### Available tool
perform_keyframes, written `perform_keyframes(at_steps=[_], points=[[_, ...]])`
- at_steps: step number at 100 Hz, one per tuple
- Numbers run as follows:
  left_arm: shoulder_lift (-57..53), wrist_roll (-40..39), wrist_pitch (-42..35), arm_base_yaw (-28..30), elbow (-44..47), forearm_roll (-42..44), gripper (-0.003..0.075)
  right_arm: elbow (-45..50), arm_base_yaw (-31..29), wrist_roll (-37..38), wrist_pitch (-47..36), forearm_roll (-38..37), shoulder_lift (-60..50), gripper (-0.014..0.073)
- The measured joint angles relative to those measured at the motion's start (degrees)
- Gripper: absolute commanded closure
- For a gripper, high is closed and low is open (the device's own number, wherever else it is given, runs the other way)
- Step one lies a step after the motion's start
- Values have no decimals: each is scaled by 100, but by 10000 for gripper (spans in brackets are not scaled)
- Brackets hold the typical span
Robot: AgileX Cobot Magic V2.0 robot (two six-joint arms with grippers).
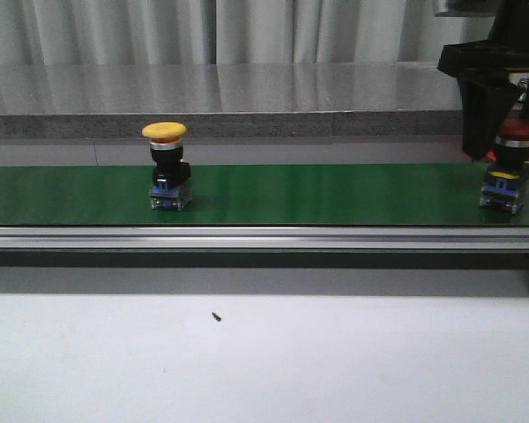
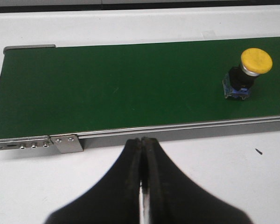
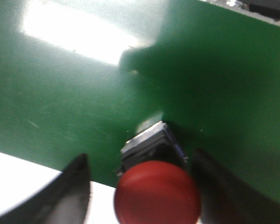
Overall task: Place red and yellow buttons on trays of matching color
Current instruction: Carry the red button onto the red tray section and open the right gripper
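Grey curtains hang behind a white worktop that carries a green conveyor belt running from the robot's left to its right.

At the belt's right end, the right end effector stands spread wide, its 2 fingers flanking the red button without visibly touching it; in the front view the arm's black body hangs directly over that button. The right wrist view is blurred, so the gap on each side is hard to judge. The left end effector is pinched shut on nothing, hovering over bare worktop just short of the belt's near rail. The yellow button stands upright near the belt's left part, well apart from both end effectors.

Part of a red tray shows behind the belt's right end.

Risks, as I judge them: the red button is tall and top-heavy on a small base, so an off-centre closure could tip it or push it off the belt's end. Gripping only the domed cap could let it slip.
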Motion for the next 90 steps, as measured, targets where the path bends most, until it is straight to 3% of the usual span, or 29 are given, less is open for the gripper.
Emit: perform_keyframes(at_steps=[12,53,70,90], points=[[0,0,0,0,0,0,740,0,0,10,9,-12,0,434],[0,0,117,0,0,0,740,0,-69,22,34,-28,-516,432],[0,0,126,0,0,0,740,0,-563,22,83,-18,-912,432],[0,0,126,0,0,0,740,0,-1604,22,107,-18,-1010,432]])
